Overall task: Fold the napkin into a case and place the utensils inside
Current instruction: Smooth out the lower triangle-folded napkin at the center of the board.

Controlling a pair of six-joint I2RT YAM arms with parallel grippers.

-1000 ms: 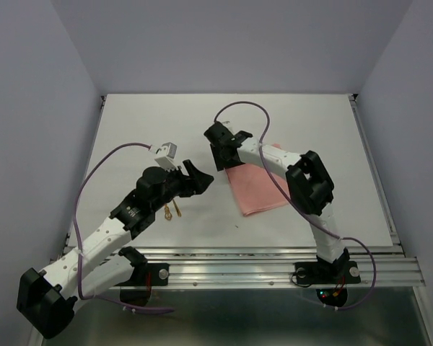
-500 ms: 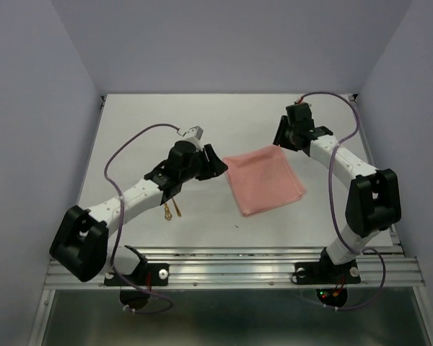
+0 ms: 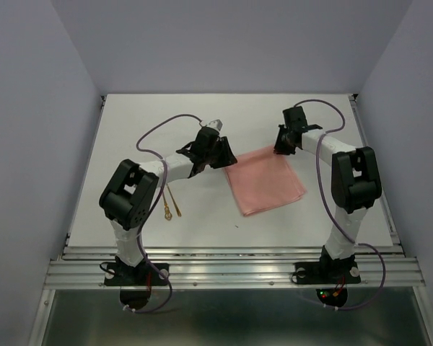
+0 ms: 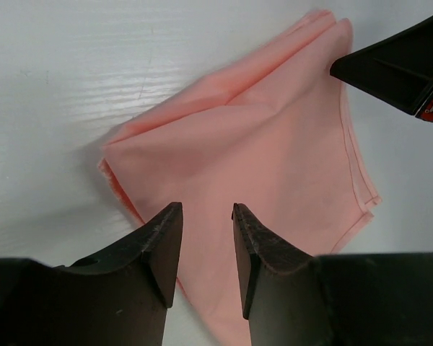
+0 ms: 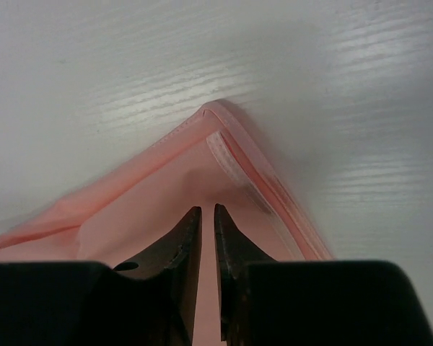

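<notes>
napkin (image 3: 265, 182): folded to a rough square, several layers thick; it lies flat and turned at an angle on the counter (image 3: 166, 122), between my two arms.
left end effector (image 4: 206, 210): released; the jaws stand apart with pink cloth showing in the gap; it hangs over the napkin's far-left corner and holds nothing.
right end effector (image 5: 206, 210): jaws drawn almost together, only a thin slit left; the tips sit on the cloth just inside the far-right corner, where the hemmed edges meet; whether a layer is pinched I cannot tell.
key relation: the napkin's far edge runs across from one end effector to the other, one corner under each; the rest of the cloth lies toward my bases, so I judge the next fold brings that edge nearer to me.
nearer arm: neither; each arm has its own corner.
utensils (image 3: 172, 205): two gold spoon-like pieces side by side on the counter, left of the napkin and apart from it, beside my left arm; not yet touched.
case: not yet formed; the cloth is too wide for a pocket.
</notes>
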